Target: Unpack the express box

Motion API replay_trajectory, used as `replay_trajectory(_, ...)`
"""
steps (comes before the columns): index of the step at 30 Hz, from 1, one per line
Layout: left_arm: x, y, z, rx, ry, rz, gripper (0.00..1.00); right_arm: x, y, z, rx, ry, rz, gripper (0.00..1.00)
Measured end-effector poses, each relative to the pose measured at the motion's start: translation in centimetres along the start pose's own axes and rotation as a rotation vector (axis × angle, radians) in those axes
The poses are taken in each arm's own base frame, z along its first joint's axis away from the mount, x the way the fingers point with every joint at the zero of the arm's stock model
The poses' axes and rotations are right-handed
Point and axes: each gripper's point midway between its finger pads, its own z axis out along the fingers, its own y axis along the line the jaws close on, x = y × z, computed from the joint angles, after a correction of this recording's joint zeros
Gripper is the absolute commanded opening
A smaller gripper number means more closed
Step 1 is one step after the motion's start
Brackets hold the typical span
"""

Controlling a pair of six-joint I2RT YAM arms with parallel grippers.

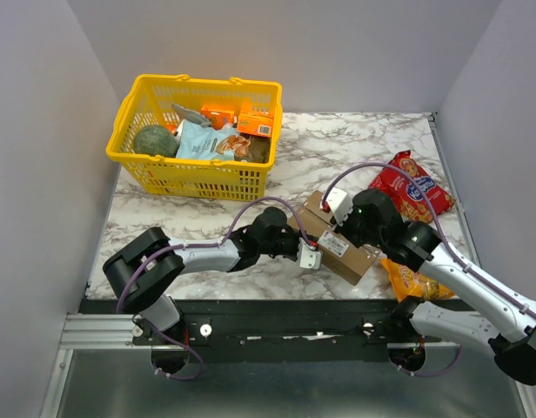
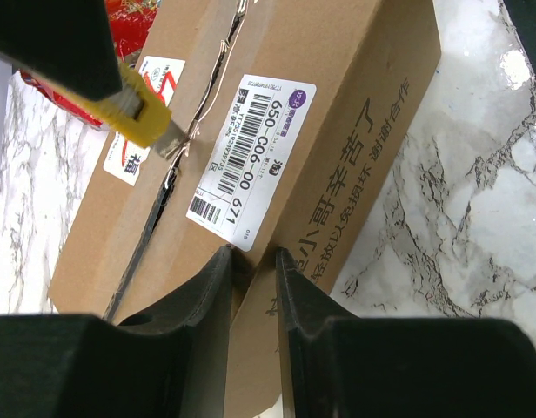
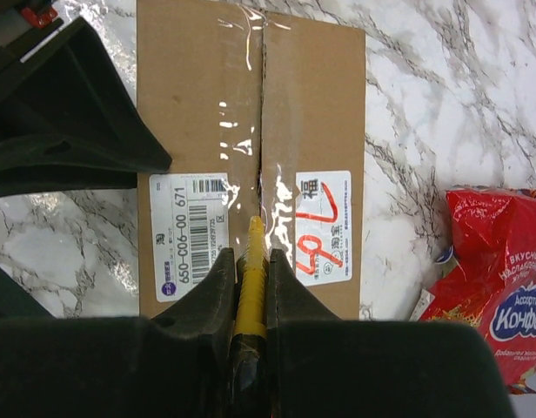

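The express box is a brown carton lying on the marble table between both arms. It carries a white barcode label, a sticker with red scribble and clear tape along its seam. My right gripper is shut on a yellow utility knife. The knife's tip sits at the taped seam between label and sticker. In the left wrist view the knife touches the torn tape line. My left gripper straddles the box's near long edge, jaws narrowly apart against the cardboard.
A yellow basket with orange boxes and other goods stands at the back left. A red snack bag lies right of the box, also in the right wrist view. An orange bag lies under my right arm. Grey walls enclose the table.
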Motion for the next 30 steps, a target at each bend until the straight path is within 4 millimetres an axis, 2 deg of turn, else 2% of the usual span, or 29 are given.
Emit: replay_trajectory(30,0.0,0.0,-0.1,-0.014,0.001,-0.046,0.07,5.6,1.1,-5.1,-0.034,0.11,-0.046,0.0)
